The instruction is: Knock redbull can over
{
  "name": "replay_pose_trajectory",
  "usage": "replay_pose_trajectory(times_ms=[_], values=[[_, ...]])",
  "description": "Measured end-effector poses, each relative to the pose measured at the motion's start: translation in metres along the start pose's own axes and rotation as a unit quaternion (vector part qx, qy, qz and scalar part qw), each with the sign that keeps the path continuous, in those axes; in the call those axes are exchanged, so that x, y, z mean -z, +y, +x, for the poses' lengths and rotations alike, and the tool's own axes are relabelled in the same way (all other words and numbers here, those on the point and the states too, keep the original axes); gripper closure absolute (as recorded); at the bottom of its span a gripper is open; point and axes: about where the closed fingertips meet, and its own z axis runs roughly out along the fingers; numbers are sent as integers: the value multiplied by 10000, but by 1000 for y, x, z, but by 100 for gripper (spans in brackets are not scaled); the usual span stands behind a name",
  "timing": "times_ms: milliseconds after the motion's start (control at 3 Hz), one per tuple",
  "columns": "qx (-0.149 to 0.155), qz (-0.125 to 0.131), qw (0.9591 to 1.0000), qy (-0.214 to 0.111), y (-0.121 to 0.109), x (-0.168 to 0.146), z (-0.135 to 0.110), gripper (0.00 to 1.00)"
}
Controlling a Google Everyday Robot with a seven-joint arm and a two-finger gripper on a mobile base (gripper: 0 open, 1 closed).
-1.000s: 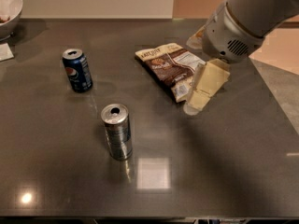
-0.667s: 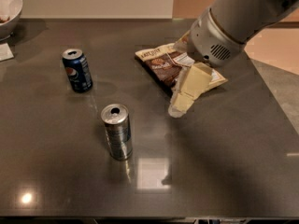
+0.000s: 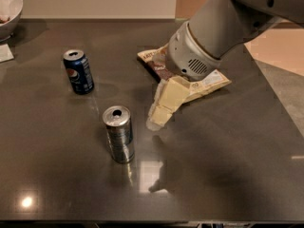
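The grey two-finger gripper (image 3: 159, 120) hangs low near the table's middle, fingers wide open. Just to its left, apart, stands the slim silver-grey redbull can (image 3: 118, 133), long axis upright, toward the front edge. Behind the arm lies a brown snack packet (image 3: 209, 82); a white bowl (image 3: 12, 9) occupies the far-left corner, contents unclear.

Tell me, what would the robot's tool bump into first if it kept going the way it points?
Probably the table, just right of the silver can. The tool points down and left, so it might clip the can, but depth is unclear.
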Motion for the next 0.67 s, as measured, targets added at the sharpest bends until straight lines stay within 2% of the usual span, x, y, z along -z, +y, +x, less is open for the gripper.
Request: replay_pose_trajectory(times_ms=[667], values=[[457,-82,9981,-417,32,-28,-22,0]])
